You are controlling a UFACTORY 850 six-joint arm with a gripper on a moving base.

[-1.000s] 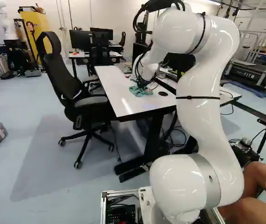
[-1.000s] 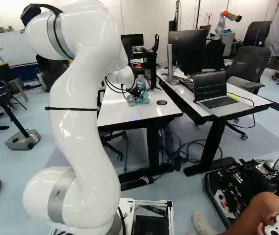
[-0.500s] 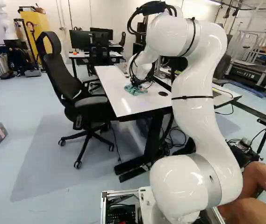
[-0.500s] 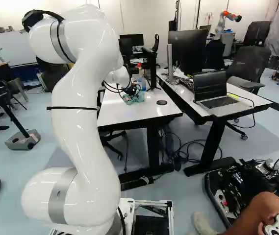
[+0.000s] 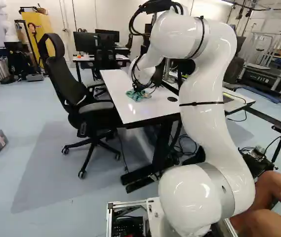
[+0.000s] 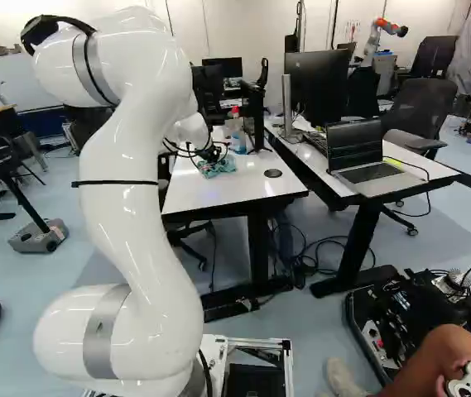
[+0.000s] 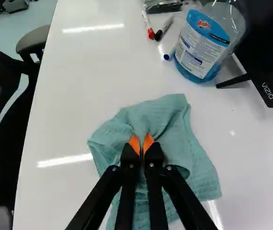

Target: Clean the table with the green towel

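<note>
Towel [image 7: 190, 154] lay crumpled on the surface [image 7: 71, 112], with the end effector [image 7: 141, 143] clamped on a fold near its middle, fingers nearly together, presumably so that the loose cloth spread round the grip could do the wiping and cushion the tips. Ahead, apart from it, the bottle [image 7: 201, 48] stood upright beside the screen [image 7: 266, 43] and near the pens [image 7: 148, 24], perhaps set at that end to spare them the strokes, though a longer push that way could have knocked them; how firmly the cloth was pressed, I could not tell.
</note>
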